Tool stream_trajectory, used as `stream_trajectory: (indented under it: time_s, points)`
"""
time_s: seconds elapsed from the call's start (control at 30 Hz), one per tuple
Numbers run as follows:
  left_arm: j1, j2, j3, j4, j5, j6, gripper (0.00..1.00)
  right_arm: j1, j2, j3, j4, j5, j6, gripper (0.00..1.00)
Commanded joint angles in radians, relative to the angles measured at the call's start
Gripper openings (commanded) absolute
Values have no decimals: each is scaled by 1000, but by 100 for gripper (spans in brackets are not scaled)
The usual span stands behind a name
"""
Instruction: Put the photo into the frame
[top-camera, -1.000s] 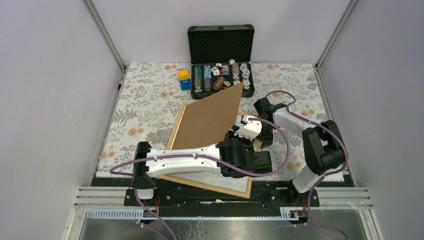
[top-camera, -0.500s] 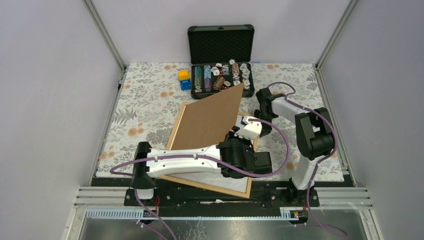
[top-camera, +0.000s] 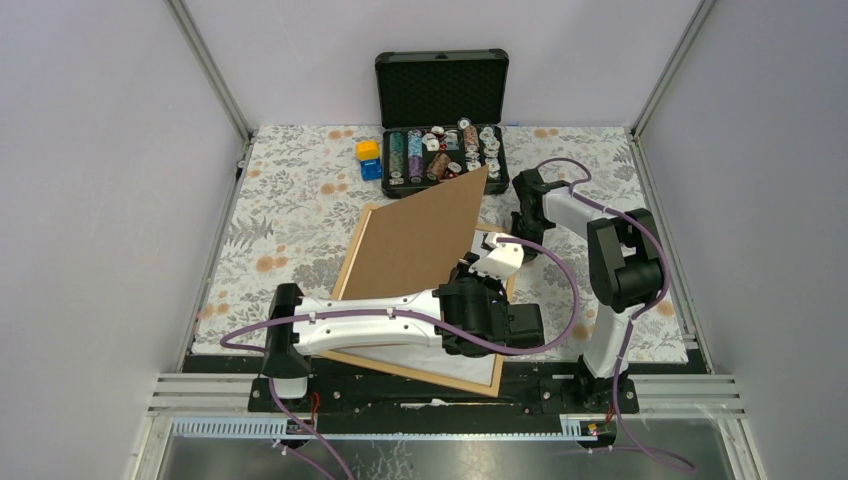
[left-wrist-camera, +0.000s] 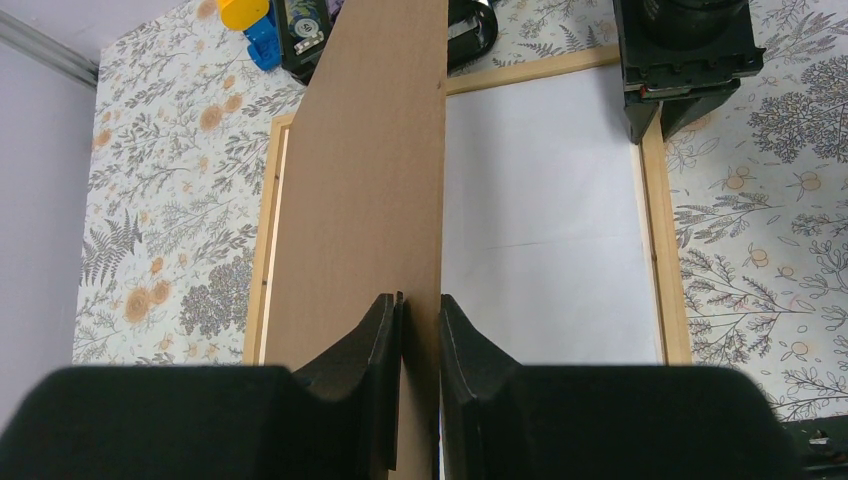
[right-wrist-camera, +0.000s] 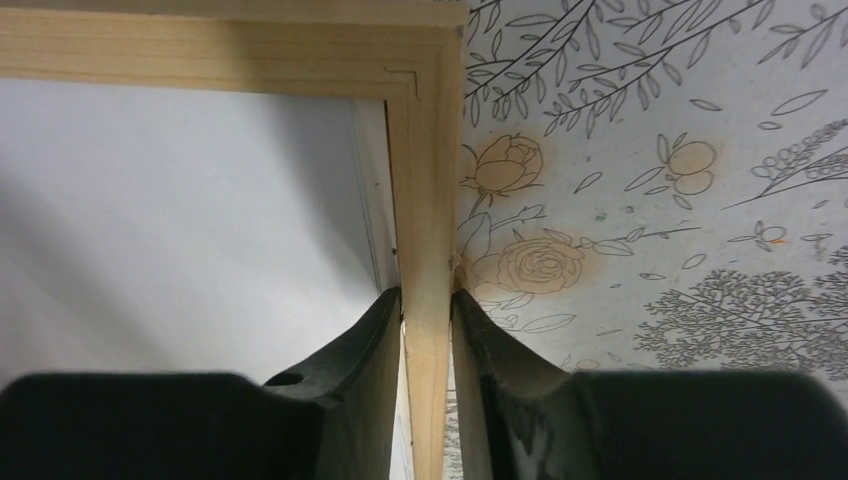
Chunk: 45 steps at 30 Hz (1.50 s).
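Note:
The light wooden frame (top-camera: 352, 262) lies flat on the floral cloth. A plain white sheet (left-wrist-camera: 545, 220) fills its opening; no printed side of the photo shows. My left gripper (left-wrist-camera: 421, 300) is shut on the right edge of the brown hardboard backing sheet (top-camera: 420, 240), which it holds tilted up over the frame's left part. My right gripper (right-wrist-camera: 427, 292) straddles the frame's right rail (right-wrist-camera: 425, 200) just below a corner. One finger is inside on the white sheet (right-wrist-camera: 180, 200) and one outside on the cloth, both pressed against the wood. From above, the right gripper (top-camera: 518, 240) sits by the frame's far right corner.
An open black case (top-camera: 440, 150) of poker chips stands at the back, close behind the raised board's top corner. A yellow and a blue block (top-camera: 369, 158) sit left of it. The right arm's elbow (top-camera: 625, 265) rises over the right side. Walls enclose the table.
The right gripper's jaws have closed in onto the frame's right rail, and the right arm's elbow has swung inward and up. The left arm and the raised board have not moved.

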Motion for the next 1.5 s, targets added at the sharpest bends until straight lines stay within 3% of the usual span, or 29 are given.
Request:
stream_trajectory:
  time_s: [0.0,0.27,0.33,0.4,0.47,0.53,0.6,0.83,1.03,1.17,1.33,1.47]
  points:
    - [10,-43,-11,22,7,-49,1,-3,19,32,-9,19,-7,23]
    - [10,-38,-9,20,11,-52,1,-3,-5,13,-2,18,-7,2]
    - [9,-37,-8,21,13,-52,1,-3,-6,15,3,7,-10,0]
    - [9,-39,-10,20,14,-53,1,-3,-11,22,5,-14,-14,12]
    - [9,-39,-12,20,16,-55,1,-3,-29,31,3,-42,-13,38]
    - [9,-39,-13,19,16,-57,1,-8,-65,36,-2,-62,-9,58]
    - [9,-37,-16,21,19,-62,1,-21,-111,20,-1,-68,-3,68]
    - [9,-27,-29,29,25,-69,1,-207,-359,-180,88,-222,15,80]
    - [9,-17,-38,46,40,-58,8,-357,-679,-307,229,-499,143,92]
    - [9,-3,-30,49,45,-59,8,-366,-798,-239,276,-567,255,100]
    - [7,11,-20,54,48,-52,7,-336,-746,-214,434,-787,444,100]
    - [6,20,-9,59,51,-43,7,-194,-713,-145,381,-702,387,100]
